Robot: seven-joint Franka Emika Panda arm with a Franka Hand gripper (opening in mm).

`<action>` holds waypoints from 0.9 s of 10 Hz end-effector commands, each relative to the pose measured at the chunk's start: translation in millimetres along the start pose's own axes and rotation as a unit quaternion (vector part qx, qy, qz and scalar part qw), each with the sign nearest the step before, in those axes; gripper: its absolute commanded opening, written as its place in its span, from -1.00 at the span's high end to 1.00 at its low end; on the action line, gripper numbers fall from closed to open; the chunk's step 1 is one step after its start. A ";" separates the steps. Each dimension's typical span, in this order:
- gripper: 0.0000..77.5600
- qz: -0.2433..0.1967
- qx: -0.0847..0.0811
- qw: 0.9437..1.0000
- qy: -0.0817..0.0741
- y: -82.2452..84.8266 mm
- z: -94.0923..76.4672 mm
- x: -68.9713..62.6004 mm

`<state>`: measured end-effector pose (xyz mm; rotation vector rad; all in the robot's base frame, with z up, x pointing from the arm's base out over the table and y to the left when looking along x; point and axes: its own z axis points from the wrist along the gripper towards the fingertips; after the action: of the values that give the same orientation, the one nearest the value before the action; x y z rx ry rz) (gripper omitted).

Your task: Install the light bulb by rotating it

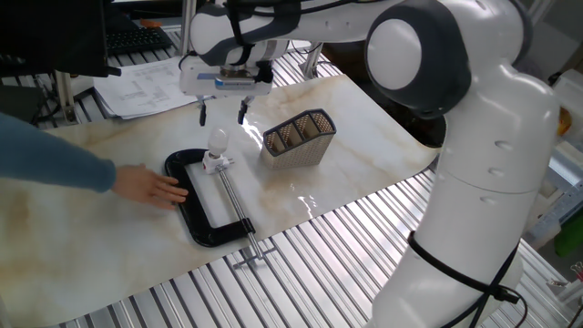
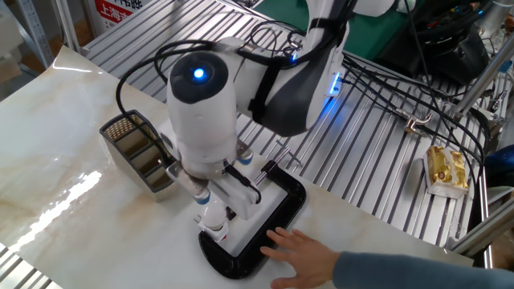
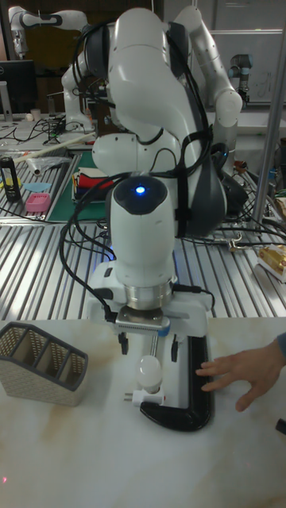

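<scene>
one red-lettered sign [image 2: 117,11], illegible, behind light bulb [image 2: 214,215]

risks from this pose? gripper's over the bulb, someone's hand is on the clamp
1. A person's hand rests on the black clamp, close to the open gripper; descending could strike or pinch it.
2. The light bulb sits upright in a small white socket held by the clamp; if the hand shifts the clamp, the fingers may miss or tip the bulb.
</scene>
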<state>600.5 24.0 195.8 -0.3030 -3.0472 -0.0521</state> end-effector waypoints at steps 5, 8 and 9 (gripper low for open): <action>-1.00 -0.005 -0.002 1.000 -0.010 0.1 17.4 -7.5; -1.00 -0.001 -0.006 1.000 -0.010 -0.6 22.5 -7.7; -1.00 -0.002 -0.006 1.000 -0.010 0.8 24.3 -8.4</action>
<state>605.7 23.5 170.8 -0.3027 -3.0654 -0.0679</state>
